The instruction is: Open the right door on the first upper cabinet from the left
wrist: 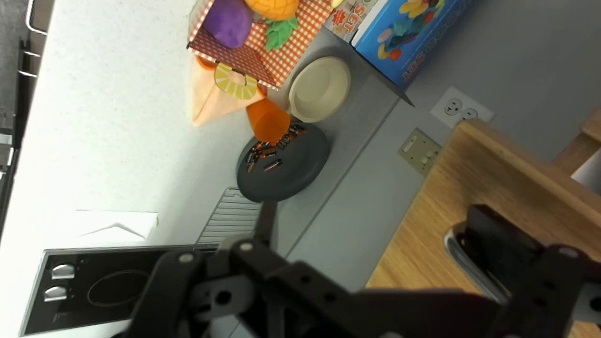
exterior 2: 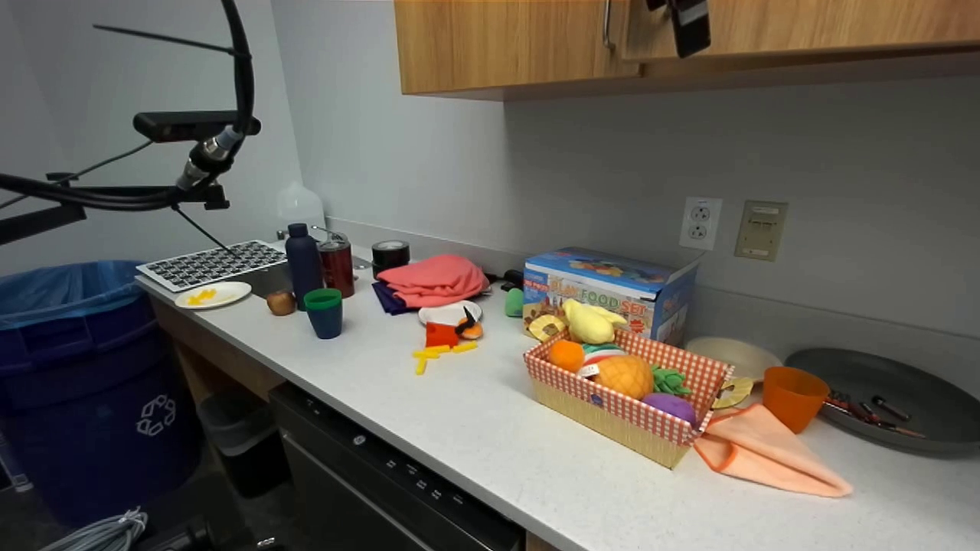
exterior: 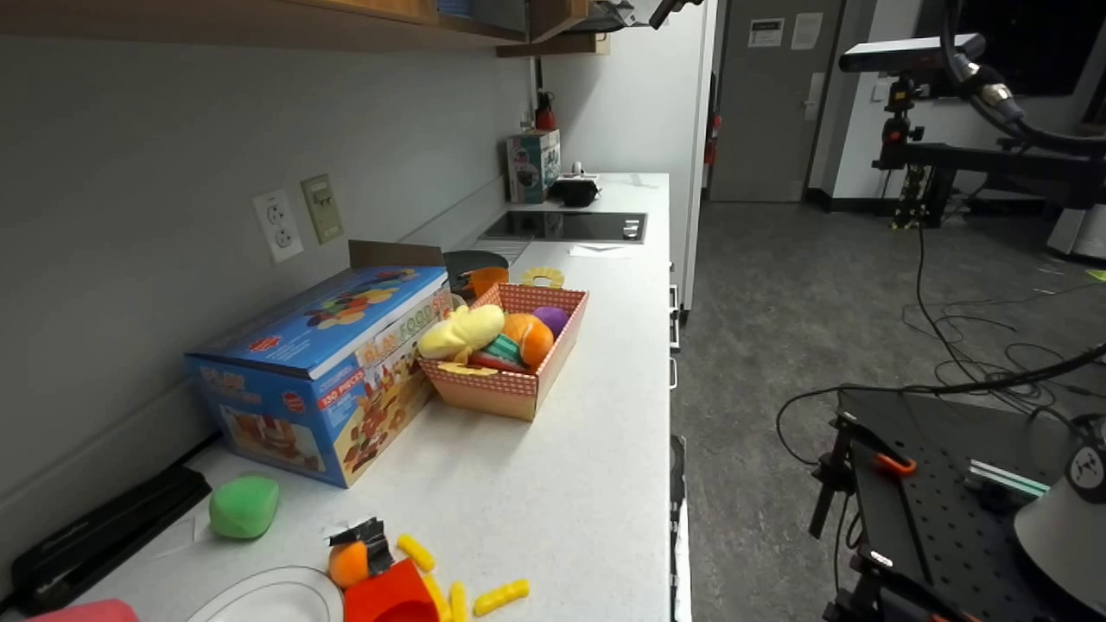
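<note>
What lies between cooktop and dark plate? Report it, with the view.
A wire rack, partly hidden, lies between the cooktop and dark plate, shown in the wrist view. The white paper sits off to one side.

Red-checked basket (exterior 2: 612,422) of toy food (exterior 2: 624,376), blue box (exterior 2: 601,291) beside it, probably batteries (wrist: 273,165) in a dark pan (wrist: 300,164)

We see a kitchen: a cooktop (exterior: 566,226) lies on the countertop (exterior: 600,415). We also see a dishwasher (exterior 2: 383,482) below its front edge

White table (exterior 2: 452,413) in an exterior view: red-checked basket (exterior 2: 612,413), blue cardboard box (exterior 2: 632,297) at its 12 o'clock-ish, round grey pan (exterior 2: 911,383) around 3.
</note>
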{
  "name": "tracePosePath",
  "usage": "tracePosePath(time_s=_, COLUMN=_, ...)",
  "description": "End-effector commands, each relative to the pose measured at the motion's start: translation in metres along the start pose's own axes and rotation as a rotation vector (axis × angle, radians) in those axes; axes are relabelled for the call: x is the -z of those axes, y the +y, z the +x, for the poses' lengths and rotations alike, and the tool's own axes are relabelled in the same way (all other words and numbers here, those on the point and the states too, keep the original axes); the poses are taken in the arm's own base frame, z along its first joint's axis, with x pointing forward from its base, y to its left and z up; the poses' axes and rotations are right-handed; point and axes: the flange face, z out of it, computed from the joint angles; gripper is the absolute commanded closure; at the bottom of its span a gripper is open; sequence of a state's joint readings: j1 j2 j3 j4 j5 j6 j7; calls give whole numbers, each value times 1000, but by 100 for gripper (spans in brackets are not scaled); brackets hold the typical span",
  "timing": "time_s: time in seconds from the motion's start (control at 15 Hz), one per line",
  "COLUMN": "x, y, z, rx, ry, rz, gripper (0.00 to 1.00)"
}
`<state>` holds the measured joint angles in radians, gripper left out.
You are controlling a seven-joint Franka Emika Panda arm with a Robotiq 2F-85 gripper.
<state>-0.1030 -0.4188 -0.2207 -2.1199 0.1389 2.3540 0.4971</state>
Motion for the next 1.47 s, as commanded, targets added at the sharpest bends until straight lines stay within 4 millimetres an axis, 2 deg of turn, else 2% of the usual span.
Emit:
tracePosePath(time_s=0.0, x=0, y=25, z=6, rx=17, ry=13, rz=-114, gripper=0)
tracePosePath(time_s=0.33, x=11, y=31, z=10, rx=121, ry=143, rz=-251, gripper=0)
tracePosePath(time_s=0.6, x=21, y=32, z=5, rx=178, ry=208, rz=-355, gripper=0)
tracePosePath(time_s=1.0, x=25, y=31, z=-3, rx=172, ry=274, rz=-431, gripper=0)
tracePosePath(time_s=1.27, x=24, y=28, z=-9, rx=200, ry=186, rz=-447, gripper=0)
tracePosePath(time_s=1.4, x=23, y=25, z=-13, rx=203, ry=91, rz=-382, gripper=0)
